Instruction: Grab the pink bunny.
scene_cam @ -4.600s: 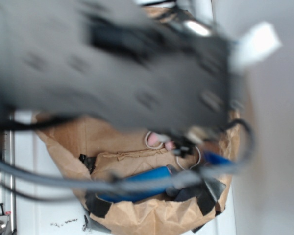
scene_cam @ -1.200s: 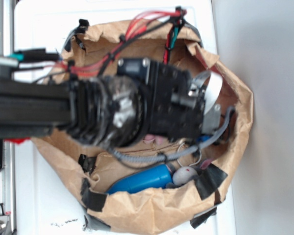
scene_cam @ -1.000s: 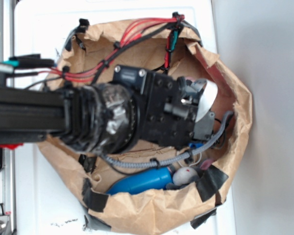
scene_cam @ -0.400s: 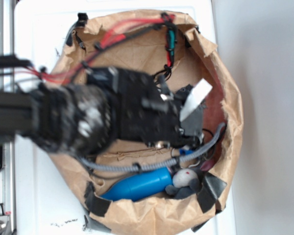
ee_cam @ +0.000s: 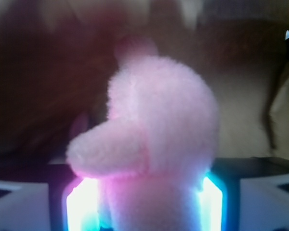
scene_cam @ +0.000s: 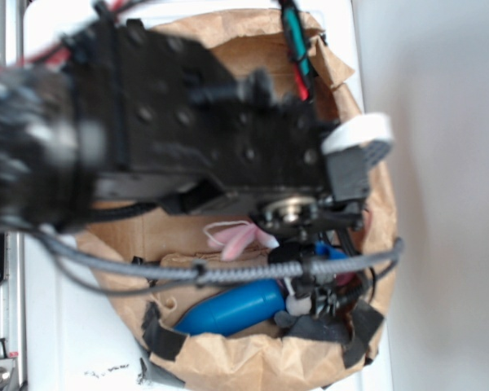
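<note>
The pink bunny (ee_cam: 154, 139) fills the middle of the wrist view, a pale pink fluffy plush held between the two glowing pads (ee_cam: 82, 204) of my gripper (ee_cam: 144, 204), which is shut on it. From the exterior view, the bunny (scene_cam: 238, 237) hangs under the big blurred black arm, with pale ears or limbs dangling above the floor of the brown paper bag (scene_cam: 253, 362). The gripper (scene_cam: 257, 230) itself is mostly hidden by the arm's body.
In the bag lie a blue bottle-shaped object (scene_cam: 232, 308) and a small grey-and-white plush (scene_cam: 297, 305). A grey cable (scene_cam: 228, 273) crosses the bag. Black tape patches (scene_cam: 165, 338) line its front rim. White tabletop surrounds the bag.
The arm has risen toward the exterior camera and now looks larger and blurred. The pink bunny has come up with the gripper, off the bag's floor.
</note>
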Motion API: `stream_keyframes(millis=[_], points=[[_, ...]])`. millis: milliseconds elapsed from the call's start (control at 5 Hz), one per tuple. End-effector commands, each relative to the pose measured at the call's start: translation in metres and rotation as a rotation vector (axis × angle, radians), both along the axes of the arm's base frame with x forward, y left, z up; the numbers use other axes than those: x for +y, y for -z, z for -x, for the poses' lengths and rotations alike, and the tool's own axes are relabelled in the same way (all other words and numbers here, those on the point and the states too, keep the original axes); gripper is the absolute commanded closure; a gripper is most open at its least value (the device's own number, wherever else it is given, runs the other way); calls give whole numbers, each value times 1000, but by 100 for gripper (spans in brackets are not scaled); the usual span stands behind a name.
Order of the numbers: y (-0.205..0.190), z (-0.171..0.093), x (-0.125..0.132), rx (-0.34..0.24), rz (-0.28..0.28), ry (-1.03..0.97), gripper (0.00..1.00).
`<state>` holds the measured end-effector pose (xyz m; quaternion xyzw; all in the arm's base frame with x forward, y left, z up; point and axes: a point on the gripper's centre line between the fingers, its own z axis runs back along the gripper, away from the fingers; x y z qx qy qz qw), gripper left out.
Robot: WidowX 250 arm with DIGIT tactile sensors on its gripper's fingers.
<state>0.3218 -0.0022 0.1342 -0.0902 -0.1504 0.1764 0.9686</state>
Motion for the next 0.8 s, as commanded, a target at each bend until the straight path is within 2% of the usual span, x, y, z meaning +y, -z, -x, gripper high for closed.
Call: stream_keyframes(millis=[0, 200, 400, 600], points=[[-65, 19, -3, 220, -224, 129, 100], [-78, 39, 6, 258, -274, 218, 100], [-91, 60, 28, 194, -238, 267, 100], [-100, 79, 36, 113, -255, 267, 100]])
